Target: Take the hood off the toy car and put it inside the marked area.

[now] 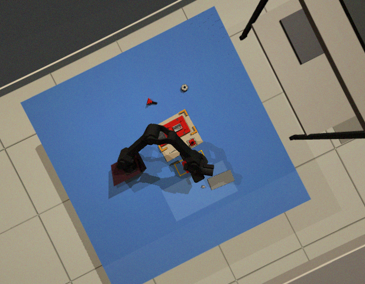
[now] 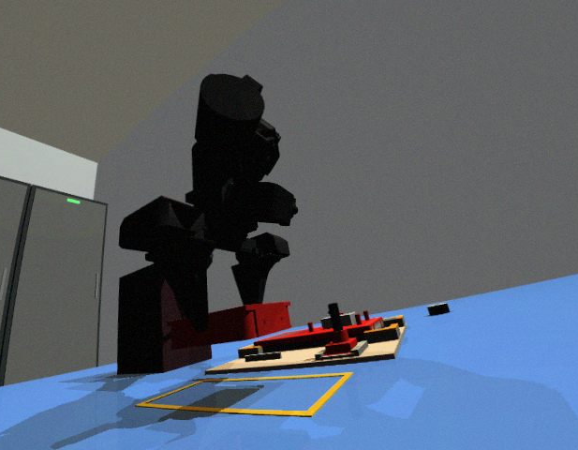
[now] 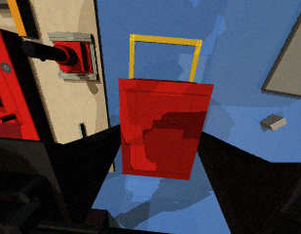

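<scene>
The red hood [image 1: 184, 166] [image 2: 230, 325] [image 3: 165, 146] is off the car, held roughly level above the table. My gripper [image 2: 226, 315] [image 3: 159, 131] is shut on it, one finger at each long side. The marked area, a yellow outline [image 1: 177, 170] [image 2: 330, 394] [image 3: 165, 39], lies on the table below. In the wrist view the hood covers the outline's near part, and in the exterior view the hood's shadow falls inside it. The red toy car [image 1: 184, 122] [image 2: 289, 339] [image 3: 19, 93] sits on the tan board. The fingertips are hidden by the arm in the top view.
The tan board [image 1: 198, 137] [image 2: 376, 351] [image 3: 67, 109] lies beside the outline and bears a red piece with an upright black peg [image 2: 340, 344]. A grey plate [image 1: 220, 179] [image 3: 292, 63] and a small grey block [image 1: 203, 186] [image 3: 273, 122] lie on the other side.
</scene>
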